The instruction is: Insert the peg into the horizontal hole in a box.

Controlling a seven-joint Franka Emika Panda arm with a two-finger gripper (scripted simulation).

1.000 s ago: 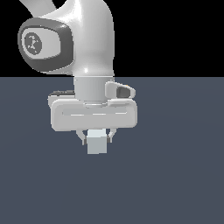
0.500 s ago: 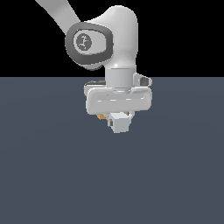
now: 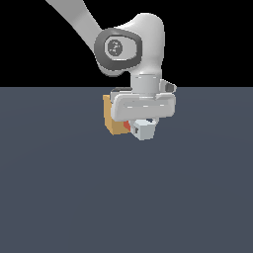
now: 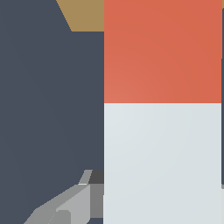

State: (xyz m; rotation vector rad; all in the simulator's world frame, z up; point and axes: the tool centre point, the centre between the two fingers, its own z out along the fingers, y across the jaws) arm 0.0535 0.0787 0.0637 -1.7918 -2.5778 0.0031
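Peg (image 3: pixel 143 129): square-section bar, pale grey-white with a red-orange end; held beneath the end effector (image 3: pixel 144 123), lying roughly level, grey end toward the camera, red end toward the box.

Box (image 3: pixel 114 118): tan-orange cube, just behind the end effector, toward the exterior view's left.

Hole: not visible.

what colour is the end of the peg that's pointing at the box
Red-orange; the rest of the peg is pale grey-white. Clearest in the wrist view.

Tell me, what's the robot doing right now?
Gripper shut on peg. Red end points toward box. Hole not visible. Nothing between them.
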